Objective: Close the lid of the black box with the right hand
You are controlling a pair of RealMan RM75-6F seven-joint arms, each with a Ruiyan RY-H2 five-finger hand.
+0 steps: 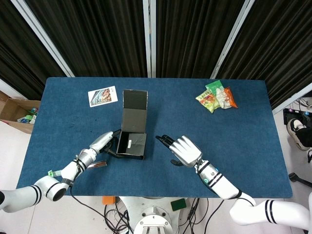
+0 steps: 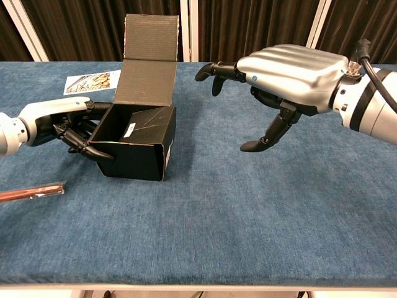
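The black box [image 1: 131, 144] [image 2: 138, 144] stands on the blue table, left of centre, with its lid [image 1: 134, 112] [image 2: 147, 62] flipped up and back, so the inside shows. My left hand [image 1: 101, 143] [image 2: 71, 127] rests against the box's left side, fingers touching its wall and front corner. My right hand [image 1: 184, 150] [image 2: 282, 77] hovers to the right of the box with its fingers spread and pointing toward it, holding nothing, a short gap away from the box.
A picture card [image 1: 103, 96] [image 2: 92, 81] lies at the back left. Several snack packets [image 1: 217, 96] sit at the back right. A thin reddish stick [image 1: 97, 165] [image 2: 31, 192] lies near the front left edge, by my left wrist.
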